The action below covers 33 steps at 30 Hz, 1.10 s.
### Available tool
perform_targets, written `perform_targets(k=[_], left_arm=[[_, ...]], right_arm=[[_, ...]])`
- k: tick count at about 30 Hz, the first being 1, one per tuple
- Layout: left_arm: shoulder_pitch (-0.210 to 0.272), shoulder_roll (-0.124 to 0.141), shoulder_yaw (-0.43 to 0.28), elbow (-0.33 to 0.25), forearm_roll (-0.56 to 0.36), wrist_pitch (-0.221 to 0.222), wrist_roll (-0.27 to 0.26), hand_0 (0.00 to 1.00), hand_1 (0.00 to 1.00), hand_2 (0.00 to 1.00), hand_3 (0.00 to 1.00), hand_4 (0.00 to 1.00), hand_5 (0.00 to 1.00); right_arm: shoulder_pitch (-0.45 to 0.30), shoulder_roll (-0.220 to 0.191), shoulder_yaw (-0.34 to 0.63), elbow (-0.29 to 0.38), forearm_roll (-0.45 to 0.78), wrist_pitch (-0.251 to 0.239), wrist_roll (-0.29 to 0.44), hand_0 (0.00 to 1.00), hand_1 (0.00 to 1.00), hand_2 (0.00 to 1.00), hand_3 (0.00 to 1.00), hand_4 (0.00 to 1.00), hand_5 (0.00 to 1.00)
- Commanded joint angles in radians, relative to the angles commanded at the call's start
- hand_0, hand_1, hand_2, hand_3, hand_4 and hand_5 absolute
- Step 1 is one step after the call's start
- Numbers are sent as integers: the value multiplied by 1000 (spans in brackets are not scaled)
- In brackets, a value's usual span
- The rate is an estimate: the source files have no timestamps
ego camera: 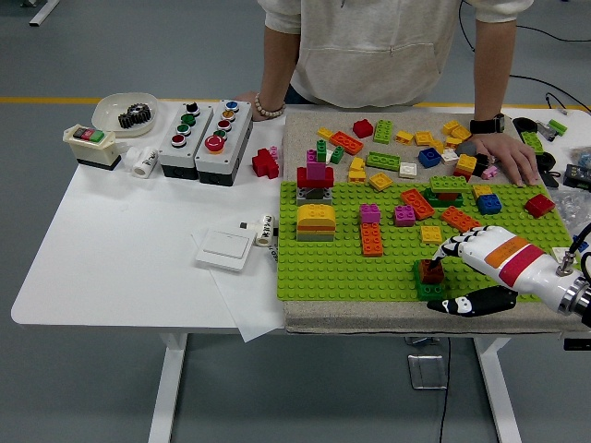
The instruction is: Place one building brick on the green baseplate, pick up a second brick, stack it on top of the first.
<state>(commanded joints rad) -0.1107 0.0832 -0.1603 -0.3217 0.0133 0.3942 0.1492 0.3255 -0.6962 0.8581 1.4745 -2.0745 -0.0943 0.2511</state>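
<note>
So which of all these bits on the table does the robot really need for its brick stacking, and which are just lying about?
Belongs to the job:
- green baseplate
- red brick on a green brick, near the front edge
- right robot hand, at that stack
- loose bricks behind the baseplate

Just lying about:
- two button boxes
- white wall switch
- bowl holding a gear
- person's hand resting on the mat

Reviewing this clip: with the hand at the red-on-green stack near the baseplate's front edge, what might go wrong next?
The right hand has fingertips touching the red brick stacked on the green brick; pulling away might tip or lift it if it isn't fully seated. The stack sits near the green baseplate front edge, so a nudge may push it off.
</note>
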Motion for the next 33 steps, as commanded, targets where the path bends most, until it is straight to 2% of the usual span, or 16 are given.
perform_targets(k=[33], left_arm=[[-1,-1,-1,0,2,-1,2,778,761,758,598,663,686]], right_arm=[[5,10,-37,-10,-17,1,-2,664,654,705,624,907,822]])
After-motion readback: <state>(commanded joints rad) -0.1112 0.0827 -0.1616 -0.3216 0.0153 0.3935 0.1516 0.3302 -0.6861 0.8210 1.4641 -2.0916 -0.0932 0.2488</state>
